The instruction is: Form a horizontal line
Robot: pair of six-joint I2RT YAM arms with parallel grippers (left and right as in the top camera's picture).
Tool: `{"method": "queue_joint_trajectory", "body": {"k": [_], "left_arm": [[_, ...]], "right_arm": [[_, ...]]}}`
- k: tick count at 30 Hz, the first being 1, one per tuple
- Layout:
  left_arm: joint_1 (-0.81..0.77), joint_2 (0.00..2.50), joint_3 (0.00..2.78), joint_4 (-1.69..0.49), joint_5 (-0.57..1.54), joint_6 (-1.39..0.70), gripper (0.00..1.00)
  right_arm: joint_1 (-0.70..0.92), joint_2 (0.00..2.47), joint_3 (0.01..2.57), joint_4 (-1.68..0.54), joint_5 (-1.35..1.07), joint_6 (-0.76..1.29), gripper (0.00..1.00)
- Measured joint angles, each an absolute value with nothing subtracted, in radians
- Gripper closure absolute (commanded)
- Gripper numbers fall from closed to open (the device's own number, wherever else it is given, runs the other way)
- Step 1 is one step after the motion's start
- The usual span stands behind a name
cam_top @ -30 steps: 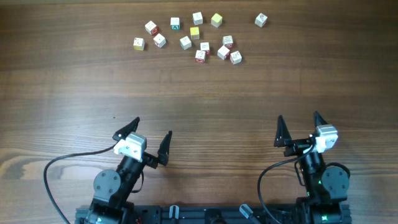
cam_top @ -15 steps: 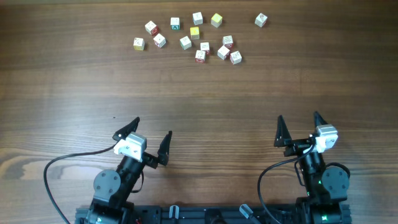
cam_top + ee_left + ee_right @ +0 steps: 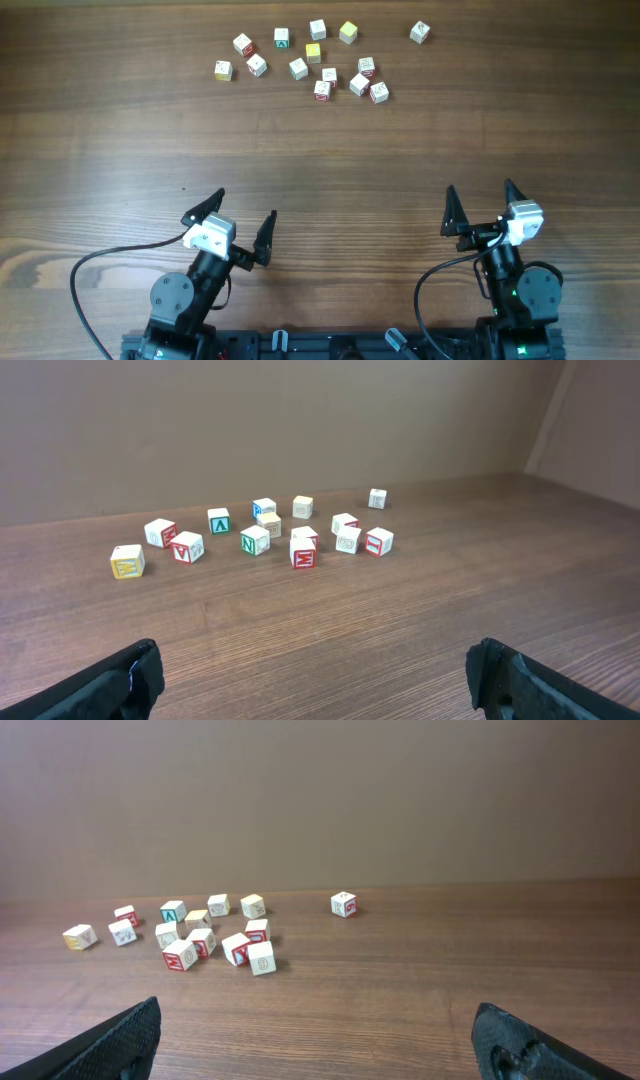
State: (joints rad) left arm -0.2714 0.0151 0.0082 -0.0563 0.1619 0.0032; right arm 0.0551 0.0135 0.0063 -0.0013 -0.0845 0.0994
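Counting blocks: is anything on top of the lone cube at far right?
Nothing: the lone cube shows a bare top face. Its underside, against the table, is hidden.

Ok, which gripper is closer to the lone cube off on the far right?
Right. The right gripper faces the lone cube almost head-on; the left gripper sits farther off sideways.

The table (image 3: pixel 330 150) is brown wood with darker grain streaks. Most cubes (image 3: pixel 298 68) are whitish with red, green or blue print; a green-faced cube (image 3: pixel 282 38) lies left of the yellow cube (image 3: pixel 313 52). The left gripper (image 3: pixel 245 203) and right gripper (image 3: pixel 479 186) are black with white housings.
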Motion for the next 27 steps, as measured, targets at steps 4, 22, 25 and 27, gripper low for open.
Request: {"method": "queue_joint_trajectory", "body": {"k": [4,22,25,27], "left_arm": [[-0.271,0.015,0.008,-0.056,0.162,0.003,0.0],[-0.271,0.015,0.008,-0.056,0.162,0.003,0.0],[-0.271,0.018,0.008,-0.056,0.161,0.003,0.0],[-0.271,0.027,0.008,-0.056,0.155,0.003,0.0]], "right_arm": [[0.055,0.014,0.006,-0.001,-0.084,0.099,0.0],[0.055,0.014,0.006,-0.001,-0.084,0.099,0.0],[0.055,0.014,0.006,-0.001,-0.084,0.099,0.0],[0.055,0.014,0.006,-0.001,-0.084,0.099,0.0]]}}
